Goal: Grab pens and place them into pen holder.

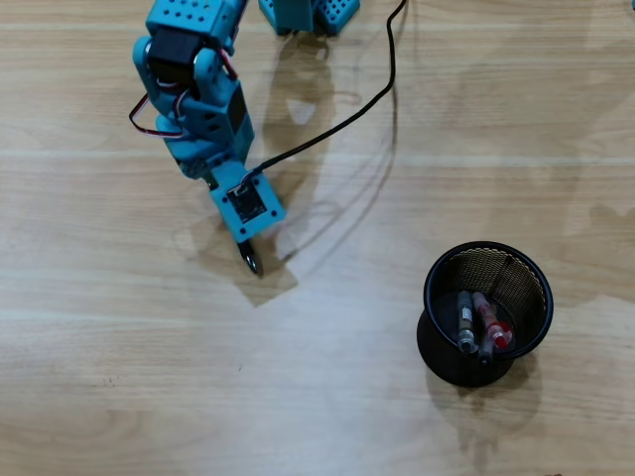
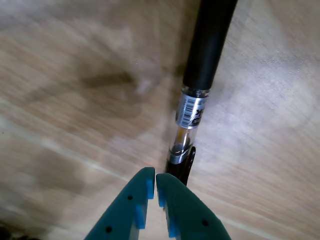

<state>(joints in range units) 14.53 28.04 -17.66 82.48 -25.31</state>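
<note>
— Pale wood-grain tabletop (image 1: 119, 377) is seen across both views. How many pens can be counted?

— Four are made out. Three are seen standing inside the pen holder (image 1: 439, 353), the single black mesh cup at the lower right of the overhead view: a grey-clear pen (image 1: 464, 321), a red translucent pen (image 1: 489, 323) and one more, side by side. One black pen (image 2: 206, 45) with a silver band is seen outside the pen holder, well apart from it, up and to the left.

— How is the arm posed?

— The blue arm (image 1: 198, 99) is reached down from the top edge, away from the pen holder, with a black cable (image 1: 387, 69) trailed behind it. The tool (image 2: 154, 186) is pointed at the tabletop, and its fingers are closed to a thin slit, with the black pen's end seen just past their tips.

— Is the pen clamped?

— That cannot be told.
</note>
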